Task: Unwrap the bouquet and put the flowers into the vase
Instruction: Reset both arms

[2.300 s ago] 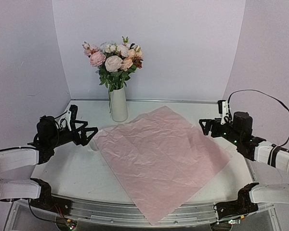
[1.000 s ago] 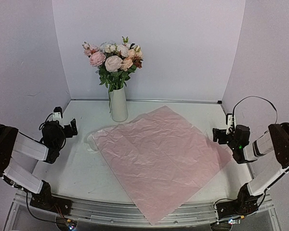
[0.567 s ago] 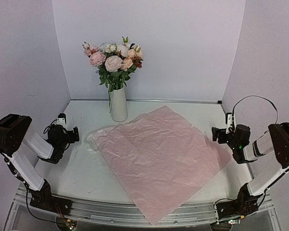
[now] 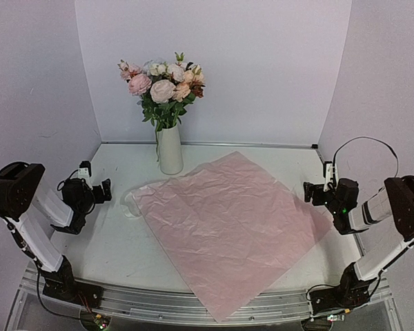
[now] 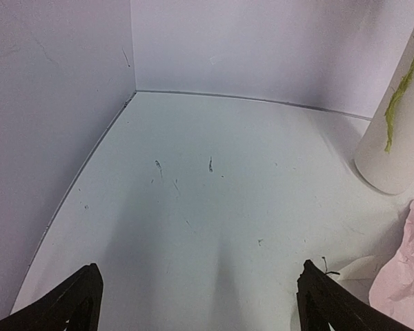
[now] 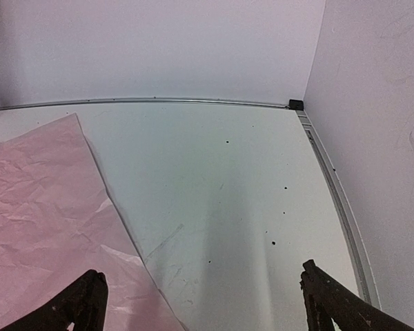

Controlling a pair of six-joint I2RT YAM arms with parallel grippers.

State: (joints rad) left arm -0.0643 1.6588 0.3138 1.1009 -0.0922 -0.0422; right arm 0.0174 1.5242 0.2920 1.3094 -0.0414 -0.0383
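Flowers point(image 4: 163, 86): bunched in the vase's mouth, stems down, heads up; pink, cream and peach roses, one darker rust bloom on the right, green leaves below the heads.
Vase point(image 4: 170, 149): off-white, matte, tall, narrowing slightly toward the top; stands upright at the back of the table, left of centre, near the rear wall.
Loose strand: a thin yellow-green stem hangs down the vase's outer side, clearest in the left wrist view point(image 5: 399, 96).
Wrapping paper point(image 4: 228, 227): lilac-pink, crinkled, spread flat; its far edge lies just beside the vase's foot.
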